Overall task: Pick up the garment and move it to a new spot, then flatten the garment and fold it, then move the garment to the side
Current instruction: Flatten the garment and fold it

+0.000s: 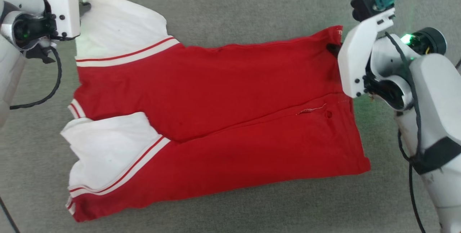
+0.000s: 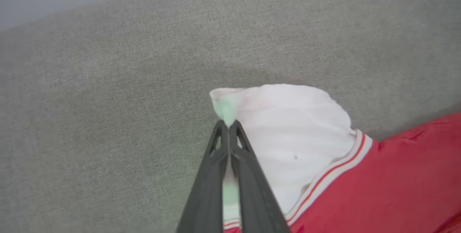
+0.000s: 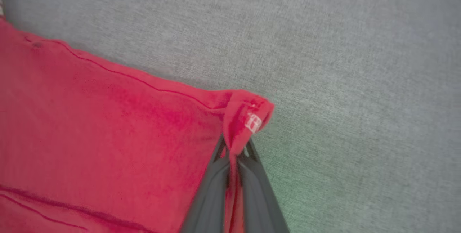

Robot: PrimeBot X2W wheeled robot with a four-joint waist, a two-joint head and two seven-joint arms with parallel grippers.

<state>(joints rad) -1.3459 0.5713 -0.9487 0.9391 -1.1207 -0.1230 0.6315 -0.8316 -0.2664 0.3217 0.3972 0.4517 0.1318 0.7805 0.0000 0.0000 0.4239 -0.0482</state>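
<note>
The left hand point(image 2: 228, 124) is pinching the shirt's point(image 1: 223, 117) sleeve tip point(image 2: 223, 103), the right hand point(image 3: 236, 152) its hem corner point(image 3: 252, 112), both bites so thin they're risking slipping once lifting starts.

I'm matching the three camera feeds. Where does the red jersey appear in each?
Head view: the garment spans the middle, white sleeves at picture left.
Left wrist view: lower right; its white sleeve tip is pinched by the left gripper, jaws shut.
Right wrist view: left and bottom; its red corner is pinched by the right gripper, jaws shut.
Shared landmark: the grey fabric surface beneath it.
</note>
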